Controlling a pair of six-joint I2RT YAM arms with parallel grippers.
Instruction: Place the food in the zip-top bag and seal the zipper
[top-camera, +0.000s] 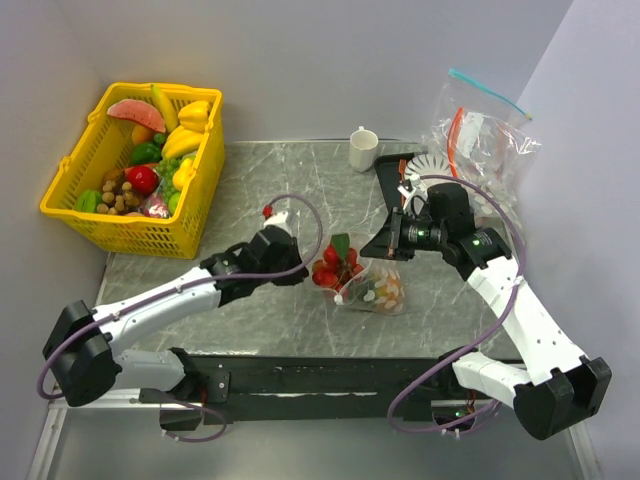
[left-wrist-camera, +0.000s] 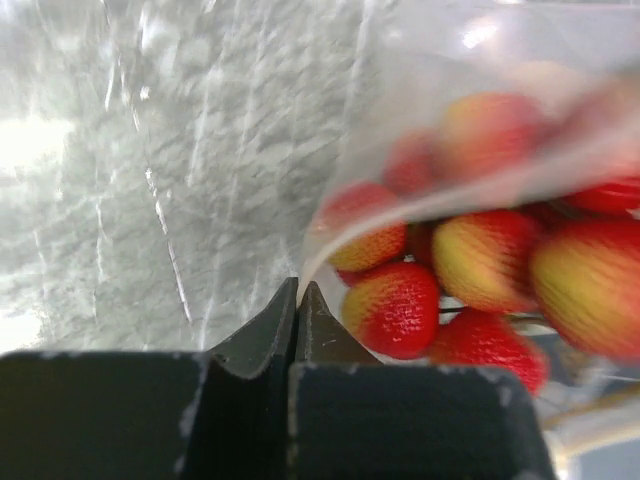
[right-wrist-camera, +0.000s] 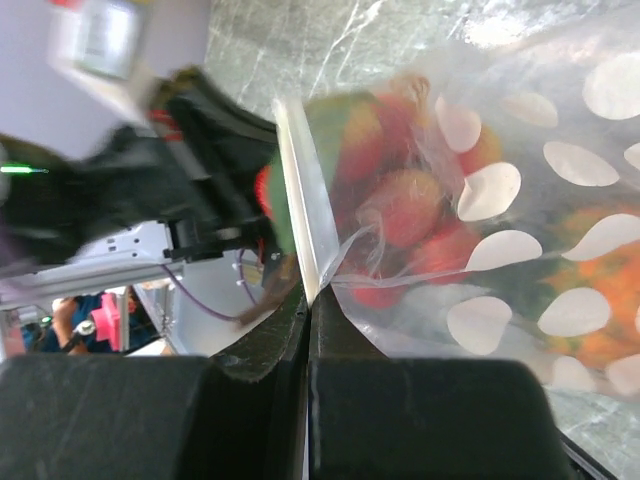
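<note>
The zip-top bag (right-wrist-camera: 520, 200) is clear, glossy, soft plastic film, wrinkled and printed with matt whitish dots. The strawberries (left-wrist-camera: 398, 308) are plastic with finely pitted, slightly shiny skin. The desk (top-camera: 260, 190) has a smooth grey marbled finish. The left tool (left-wrist-camera: 298, 298) is matt black with scuffed edges.

Open table (top-camera: 262, 182) lies between basket (top-camera: 140, 236) and cup (top-camera: 363, 148); spare bags (top-camera: 482, 140) crowd the right rear; bag (top-camera: 378, 290) fills mid-table.
</note>
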